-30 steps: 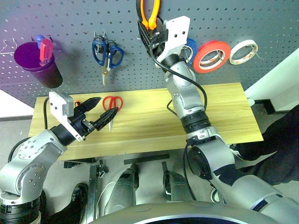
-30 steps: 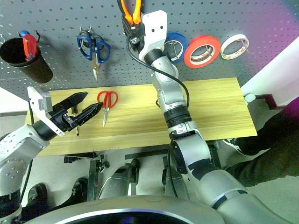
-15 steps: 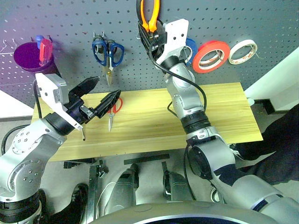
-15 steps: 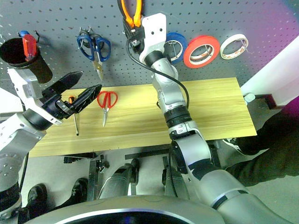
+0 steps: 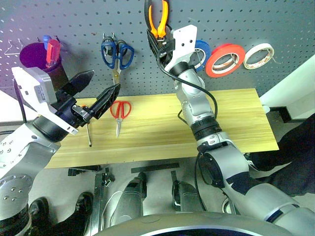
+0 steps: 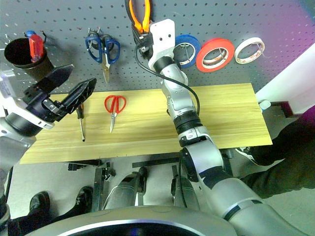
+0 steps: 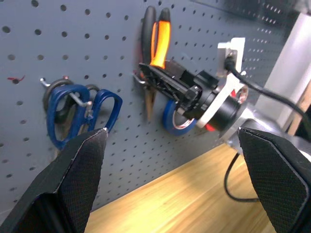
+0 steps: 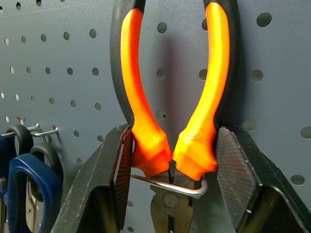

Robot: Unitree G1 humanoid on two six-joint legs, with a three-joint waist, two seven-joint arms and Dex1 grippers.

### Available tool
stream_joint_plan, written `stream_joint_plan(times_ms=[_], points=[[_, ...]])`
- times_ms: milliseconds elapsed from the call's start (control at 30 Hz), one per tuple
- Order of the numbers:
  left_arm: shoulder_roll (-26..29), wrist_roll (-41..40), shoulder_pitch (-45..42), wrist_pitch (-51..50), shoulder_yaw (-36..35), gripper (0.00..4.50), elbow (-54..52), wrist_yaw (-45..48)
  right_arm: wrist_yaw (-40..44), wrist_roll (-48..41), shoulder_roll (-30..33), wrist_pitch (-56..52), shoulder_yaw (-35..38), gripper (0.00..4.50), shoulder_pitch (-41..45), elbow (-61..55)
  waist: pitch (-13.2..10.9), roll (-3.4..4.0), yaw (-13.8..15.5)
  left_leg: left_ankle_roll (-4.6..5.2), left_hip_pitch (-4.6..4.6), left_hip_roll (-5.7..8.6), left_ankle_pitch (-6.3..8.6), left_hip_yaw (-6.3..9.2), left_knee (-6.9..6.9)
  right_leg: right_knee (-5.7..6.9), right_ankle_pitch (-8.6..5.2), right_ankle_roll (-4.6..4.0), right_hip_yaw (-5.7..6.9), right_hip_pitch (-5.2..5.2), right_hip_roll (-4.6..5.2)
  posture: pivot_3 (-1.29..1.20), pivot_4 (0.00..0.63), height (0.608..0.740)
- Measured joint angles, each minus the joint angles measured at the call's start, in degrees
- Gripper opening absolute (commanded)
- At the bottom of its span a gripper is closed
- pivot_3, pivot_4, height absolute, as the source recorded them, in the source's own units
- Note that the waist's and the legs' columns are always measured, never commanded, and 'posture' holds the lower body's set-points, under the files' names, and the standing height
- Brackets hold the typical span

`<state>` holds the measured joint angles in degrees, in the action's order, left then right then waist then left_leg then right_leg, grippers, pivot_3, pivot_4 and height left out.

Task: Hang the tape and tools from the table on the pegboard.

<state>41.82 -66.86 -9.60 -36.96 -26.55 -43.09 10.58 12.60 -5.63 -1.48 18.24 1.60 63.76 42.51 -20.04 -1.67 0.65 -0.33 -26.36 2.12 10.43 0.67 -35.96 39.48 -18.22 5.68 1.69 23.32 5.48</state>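
On the pegboard (image 5: 74, 19), my right gripper (image 8: 174, 145) is shut on the orange-and-black pliers (image 8: 146, 97), handles up. A wire hook (image 8: 160, 184) passes across their front just above the pivot. My left gripper (image 5: 105, 79) is open and holds nothing, raised above the left end of the table (image 5: 236, 113). Beneath it the slim screwdriver (image 5: 89, 133) lies on the planks, its handle partly hidden by the fingers. The red-handled scissors (image 5: 119, 110) lie just to its right. The red-orange tape (image 5: 225, 59) hangs on the board right of my right gripper (image 5: 158, 43).
Blue-handled scissors (image 5: 117, 51) hang left of the pliers. A blue roll (image 5: 202, 49) and a cream-white roll (image 5: 258, 55) flank the tape. A dark cup (image 5: 39, 59) holding a red tool hangs at the far left. A person's dark leg (image 5: 295, 157) stands beyond the table's right end.
My left gripper, still open, has risen higher above the table, uncovering more of the screwdriver. The right gripper has stayed at the board, shut on the pliers.
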Motion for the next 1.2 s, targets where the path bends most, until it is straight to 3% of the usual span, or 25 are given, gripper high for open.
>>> stream_joint_plan(times_ms=[567,600,633,800,1200], points=[[1.9,-2.7,1.6,0.3,-1.4,4.50,-0.5,-3.1,-6.9,3.8,-1.7,1.5,-0.8,2.17,0.2,1.7,0.0,0.00,0.1,-0.02,0.00,0.00,-0.01,0.00,0.01,0.01,0.00,-0.01,0.00,0.00,-0.01,0.19,0.266,0.740],[1.9,-2.7,1.6,0.3,-1.4,4.50,-0.5,-3.1,-7.2,3.7,-2.0,1.4,-0.7,2.83,0.2,1.7,0.0,0.00,0.1,-0.02,0.00,0.00,-0.01,0.00,0.01,0.01,0.00,-0.01,0.00,0.00,-0.01,0.19,0.269,0.740],[1.9,-2.6,1.6,0.3,-1.4,4.50,-0.5,-3.1,-7.2,3.5,-2.2,1.4,-0.7,2.96,0.2,1.7,0.0,0.00,0.1,-0.03,0.00,0.00,-0.02,0.00,0.01,0.01,0.01,-0.01,0.00,0.00,-0.01,0.19,0.268,0.740],[2.0,-2.6,1.6,0.4,-1.4,4.50,-0.5,-3.1,-9.6,5.6,-2.7,1.6,-2.1,4.48,0.0,1.7,0.0,0.00,0.2,-0.03,0.00,0.00,-0.05,0.01,0.00,0.02,0.02,-0.04,0.00,0.00,-0.01,0.19,0.273,0.740],[1.8,-2.6,1.6,0.5,-1.0,4.50,-0.5,-2.7,-12.4,7.4,-2.3,2.5,-2.5,4.48,-0.2,1.3,0.0,0.00,0.2,-0.02,0.00,0.01,-0.11,0.02,0.01,0.02,0.05,-0.08,0.00,0.00,-0.01,0.18,0.276,0.740]])
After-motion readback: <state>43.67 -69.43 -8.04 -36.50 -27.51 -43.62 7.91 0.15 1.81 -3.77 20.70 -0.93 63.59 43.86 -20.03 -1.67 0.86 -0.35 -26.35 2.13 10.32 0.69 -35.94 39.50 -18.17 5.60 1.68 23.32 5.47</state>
